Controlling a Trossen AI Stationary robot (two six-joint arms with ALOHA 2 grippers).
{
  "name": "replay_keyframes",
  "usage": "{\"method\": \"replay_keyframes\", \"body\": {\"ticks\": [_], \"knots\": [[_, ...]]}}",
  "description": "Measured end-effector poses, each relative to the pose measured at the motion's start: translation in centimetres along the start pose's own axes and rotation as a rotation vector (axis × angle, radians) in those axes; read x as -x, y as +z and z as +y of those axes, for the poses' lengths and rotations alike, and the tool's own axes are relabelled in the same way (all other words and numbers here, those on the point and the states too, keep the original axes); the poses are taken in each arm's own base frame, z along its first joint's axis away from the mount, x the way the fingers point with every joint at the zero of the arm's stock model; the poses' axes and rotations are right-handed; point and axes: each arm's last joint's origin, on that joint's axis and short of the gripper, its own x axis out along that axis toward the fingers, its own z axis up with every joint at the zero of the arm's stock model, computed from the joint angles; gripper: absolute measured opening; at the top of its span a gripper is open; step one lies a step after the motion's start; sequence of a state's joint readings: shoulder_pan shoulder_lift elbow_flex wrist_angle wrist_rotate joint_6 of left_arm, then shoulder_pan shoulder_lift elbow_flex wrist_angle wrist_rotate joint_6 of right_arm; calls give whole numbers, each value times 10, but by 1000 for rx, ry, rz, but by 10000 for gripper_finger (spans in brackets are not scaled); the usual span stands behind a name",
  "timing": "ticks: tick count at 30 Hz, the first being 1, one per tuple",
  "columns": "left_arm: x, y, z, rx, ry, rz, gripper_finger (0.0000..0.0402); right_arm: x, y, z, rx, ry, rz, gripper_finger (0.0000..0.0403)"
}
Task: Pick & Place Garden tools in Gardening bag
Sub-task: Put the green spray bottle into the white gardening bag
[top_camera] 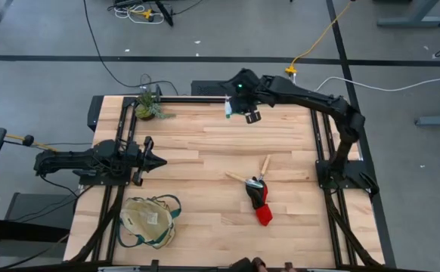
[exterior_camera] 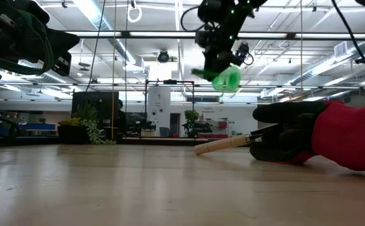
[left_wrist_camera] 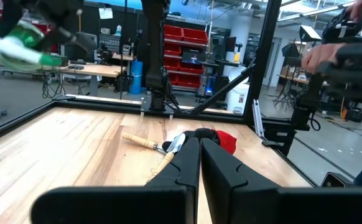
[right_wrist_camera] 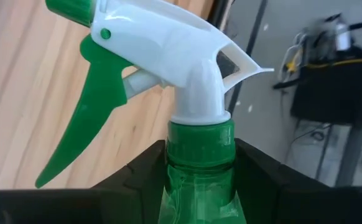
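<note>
My right gripper (top_camera: 240, 104) is shut on a translucent green spray bottle (top_camera: 228, 108) with a white spray head (right_wrist_camera: 168, 43), high above the table's far edge; it also shows in the low view (exterior_camera: 226, 78). Two slim wooden-handled tools (top_camera: 254, 175) and a black-and-red glove bundle (top_camera: 260, 202) lie on the table right of centre. The floppy beige bag (top_camera: 150, 221) with green trim lies at the near left. My left gripper (top_camera: 159, 160) is shut and empty at the table's left side, above the wood. My right gripper pinches the bottle between its two fingers at the top of the green body, just below the green collar (right_wrist_camera: 199, 155). The white head and green trigger (right_wrist_camera: 88, 112) stick out past the fingertips. The bottle is lifted clear of the table.
A small green potted plant (top_camera: 148, 106) stands at the far left corner. Black frame rails (top_camera: 322, 151) run along the table's left, right and far edges. Bare wood (top_camera: 205, 151) lies between the bag and the tools.
</note>
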State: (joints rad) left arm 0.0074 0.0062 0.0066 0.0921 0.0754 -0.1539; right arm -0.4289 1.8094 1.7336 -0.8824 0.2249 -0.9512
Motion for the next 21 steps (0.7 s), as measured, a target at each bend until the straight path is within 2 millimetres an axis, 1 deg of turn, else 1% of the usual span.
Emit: {"method": "replay_keyframes", "body": {"ticks": [5,9,15,21], "knots": [[0,0,0,0,0,0,21,23,7,2,-26,-45,-56,167],[0,0,0,0,0,0,21,36,12,5,-59,-58,-97,167],[0,0,0,0,-1,0,21,46,22,12,-197,-40,-153,167],[0,0,0,0,0,0,21,50,34,22,-296,73,-255,167]]}}
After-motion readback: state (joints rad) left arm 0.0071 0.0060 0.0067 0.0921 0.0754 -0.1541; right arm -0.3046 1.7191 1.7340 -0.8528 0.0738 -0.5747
